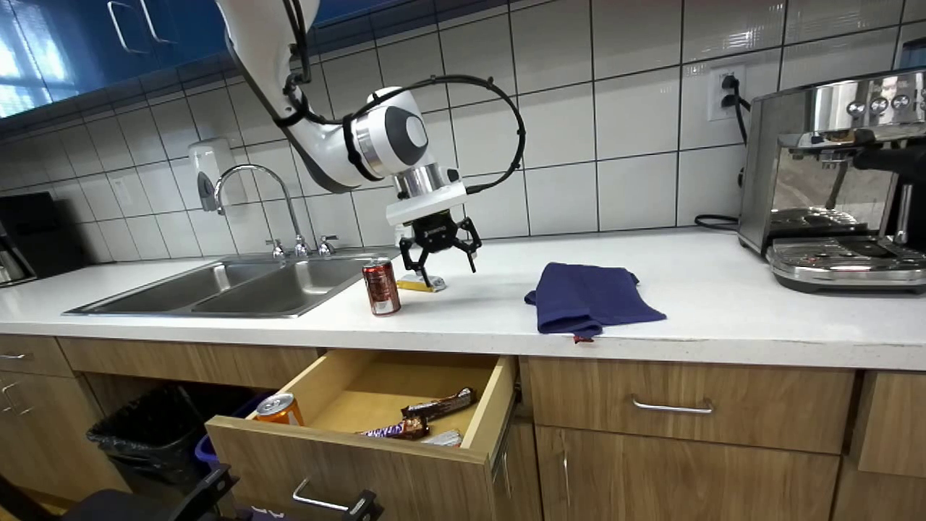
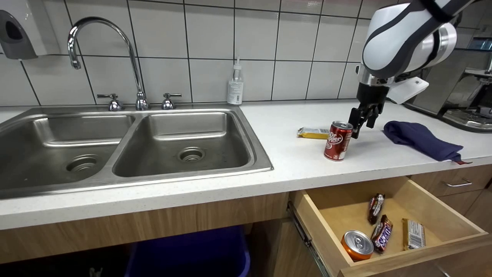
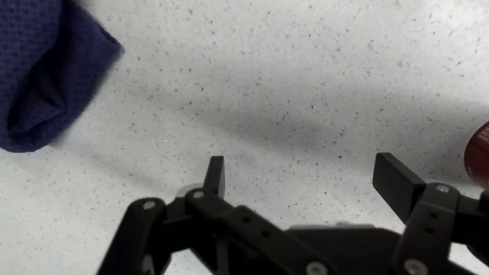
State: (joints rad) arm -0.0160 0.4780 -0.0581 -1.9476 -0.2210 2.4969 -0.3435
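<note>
Wrist view: the gripper (image 3: pixel 300 170) has its black fingers (image 3: pixel 397 179) spread wide above the speckled white counter (image 3: pixel 248 95). A dark blue cloth (image 3: pixel 34 76) lies toward the upper left, and part of a red can (image 3: pixel 479 156) shows at the right edge, near one finger.

In an exterior view, I see that can standing upright near the corner of a steel sink (image 1: pixel 286 289), beside the gripper. A yellow-wrapped bar (image 1: pixel 411 285) lies flat behind it, partly hidden by a finger. The cloth reaches close to the counter's front edge, an espresso machine (image 1: pixel 810 181) stands well apart, and a drawer (image 1: pixel 405 470) is pulled open below.

In an exterior view, the can's label reads Dr Pepper. A pump bottle (image 2: pixel 235 90) stands by the tiled wall (image 2: pixel 207 34). The drawer holds an orange can (image 2: pixel 357 245), a Snickers bar (image 2: pixel 381 235), a darker bar (image 2: pixel 375 209) and a gold-wrapped bar (image 2: pixel 414 234).
</note>
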